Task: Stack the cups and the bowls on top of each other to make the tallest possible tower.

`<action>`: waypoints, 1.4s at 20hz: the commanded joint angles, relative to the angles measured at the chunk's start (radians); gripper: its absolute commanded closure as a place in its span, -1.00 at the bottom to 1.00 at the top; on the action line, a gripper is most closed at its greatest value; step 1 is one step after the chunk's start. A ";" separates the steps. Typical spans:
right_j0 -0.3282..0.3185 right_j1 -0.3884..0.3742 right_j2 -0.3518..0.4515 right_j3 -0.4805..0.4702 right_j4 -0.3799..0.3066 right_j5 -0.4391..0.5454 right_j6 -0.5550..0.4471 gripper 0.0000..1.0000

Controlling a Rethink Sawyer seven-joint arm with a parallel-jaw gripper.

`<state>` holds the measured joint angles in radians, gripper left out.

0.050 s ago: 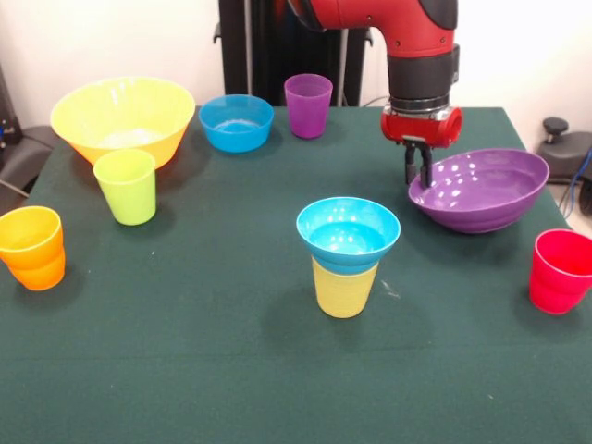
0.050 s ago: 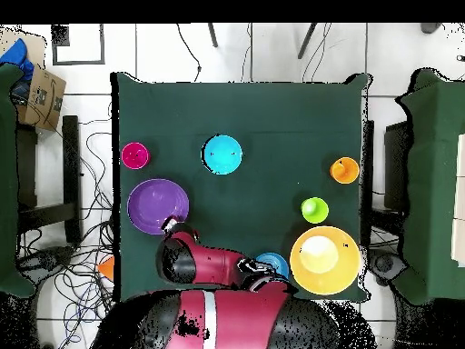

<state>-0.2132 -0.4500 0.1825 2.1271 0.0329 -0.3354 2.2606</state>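
Dark green cloth covers the desk (image 1: 185, 370), and white wall sits behind it. At the centre stands the tower (image 1: 347, 259): a yellow cup (image 1: 344, 289) upright on the cloth with a small blue bowl (image 1: 348, 231) seated in its mouth. The gripper (image 1: 417, 173) hangs at the far-left rim of the purple bowl (image 1: 486, 190), its two fingers pointing down and close together at that rim; whether they pinch the rim cannot be told. The purple bowl is tilted, its rim lower on the gripper's side.

Remaining pieces, all upright and apart from one another:
- large yellow-orange bowl (image 1: 123, 116), far left;
- lime green cup (image 1: 127, 187), just in front of that bowl;
- orange cup (image 1: 33, 248), left edge;
- second blue bowl (image 1: 237, 122), far side;
- purple cup (image 1: 308, 105), beside that bowl;
- red cup (image 1: 560, 271), right edge.

Overhead, cables (image 2: 86, 173) trail across the tiled floor beside the desk.
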 commanded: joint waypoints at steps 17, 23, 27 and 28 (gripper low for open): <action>0.103 -0.225 -0.092 -0.099 0.191 0.432 0.110 1.00; 0.077 -0.220 -0.067 -0.101 0.175 0.428 0.119 1.00; 0.068 -0.225 -0.064 -0.106 0.173 0.442 0.114 1.00; 0.065 -0.229 -0.061 -0.106 0.174 0.447 0.113 1.00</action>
<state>-0.1268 -0.6710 0.0795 2.0943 0.1678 0.0118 2.2606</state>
